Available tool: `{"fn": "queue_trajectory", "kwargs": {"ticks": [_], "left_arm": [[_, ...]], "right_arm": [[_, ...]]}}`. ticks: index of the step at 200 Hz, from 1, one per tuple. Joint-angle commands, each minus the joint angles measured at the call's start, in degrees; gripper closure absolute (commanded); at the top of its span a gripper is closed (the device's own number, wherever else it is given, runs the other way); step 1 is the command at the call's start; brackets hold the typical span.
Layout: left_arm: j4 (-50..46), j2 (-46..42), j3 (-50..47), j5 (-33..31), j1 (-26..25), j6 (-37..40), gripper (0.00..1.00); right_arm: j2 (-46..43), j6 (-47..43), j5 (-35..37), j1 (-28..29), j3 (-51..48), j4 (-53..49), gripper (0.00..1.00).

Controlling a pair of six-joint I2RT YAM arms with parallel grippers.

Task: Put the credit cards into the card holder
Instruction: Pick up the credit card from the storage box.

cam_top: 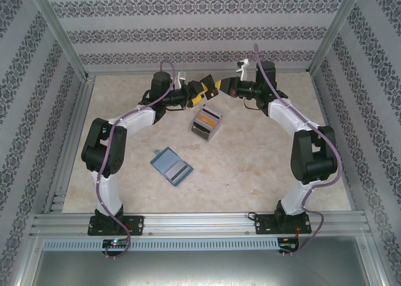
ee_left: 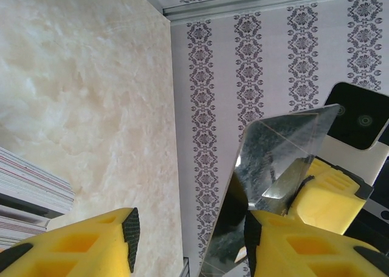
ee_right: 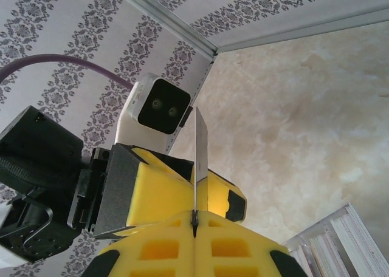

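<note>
In the top view the teal card holder (cam_top: pixel 171 165) lies flat on the table (cam_top: pixel 263 167), left of centre and a little below the middle, well apart from both claws. Above it, near the top centre, the left gripper (cam_top: pixel 207 88) points rightward. Its yellow jaws stand partly open in the left wrist view (ee_left: pixel 189 234) and clamp nothing. A dark, shiny credit card (ee_left: pixel 273 155) reaches into the gap, close beside the right-hand finger. Whether it touches that pad I cannot tell. Just below the two claws in the top view stands the clear box of cards (cam_top: pixel 207 123). Right of the left claw and facing it tip to tip is the right gripper (cam_top: pixel 227 85). In its own wrist view (ee_right: pixel 194 215) the fingers are closed tight on the card (ee_right: pixel 199 143), which is seen edge-on and stands upright from between them at the frame's centre.
</note>
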Motion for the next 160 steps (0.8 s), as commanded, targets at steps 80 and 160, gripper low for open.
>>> {"fn": "queue_trajectory", "kwargs": {"ticks": [80, 160], "left_arm": [[2.32, -1.52, 3.85, 1.81, 0.7, -0.31, 0.74], [-11.13, -4.6, 2.26, 6.16, 0.61, 11.2, 1.0]], "right_arm": [[2.52, 3.05, -2.45, 1.47, -0.11, 4.19, 1.0], [1.1, 4.97, -7.11, 0.0, -3.52, 3.27, 0.6]]}}
